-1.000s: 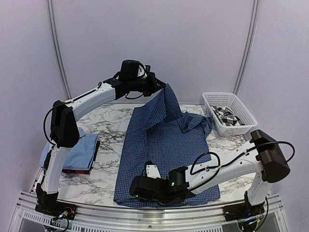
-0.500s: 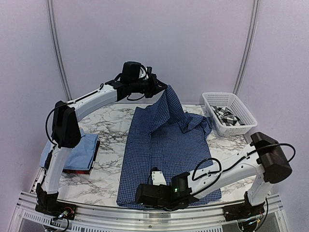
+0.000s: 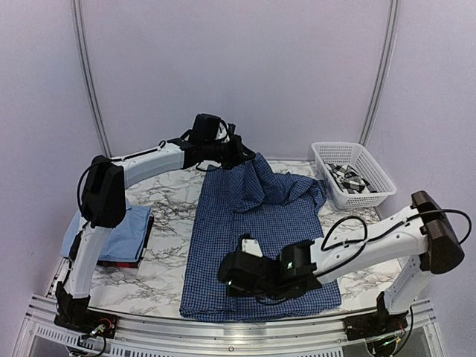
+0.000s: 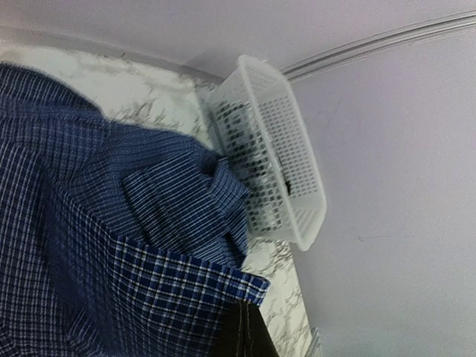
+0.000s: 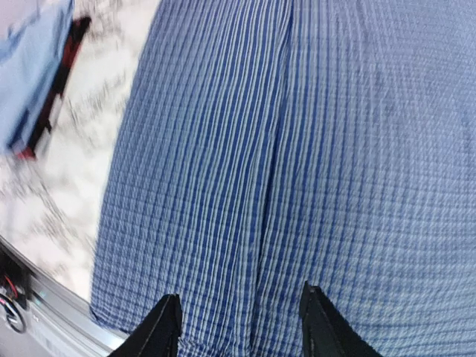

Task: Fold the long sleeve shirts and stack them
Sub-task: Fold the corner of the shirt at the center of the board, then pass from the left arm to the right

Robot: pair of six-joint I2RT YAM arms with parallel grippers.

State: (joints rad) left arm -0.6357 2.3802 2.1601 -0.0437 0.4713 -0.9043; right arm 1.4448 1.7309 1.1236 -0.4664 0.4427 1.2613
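basket (image 3: 339,146) right of navy shirt (image 3: 253,223), stack (image 3: 119,230) left

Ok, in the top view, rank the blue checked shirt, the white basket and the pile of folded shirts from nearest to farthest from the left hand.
1. The blue checked shirt: its far edge is pinched in the left hand and held up at the back.
2. The white basket: at the back right, to that hand's right.
3. The pile of folded shirts: at the near left, farthest away.

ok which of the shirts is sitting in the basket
The black-and-white checked cloth shirt, crumpled inside the white plastic lattice basket; the rest lie outside it.
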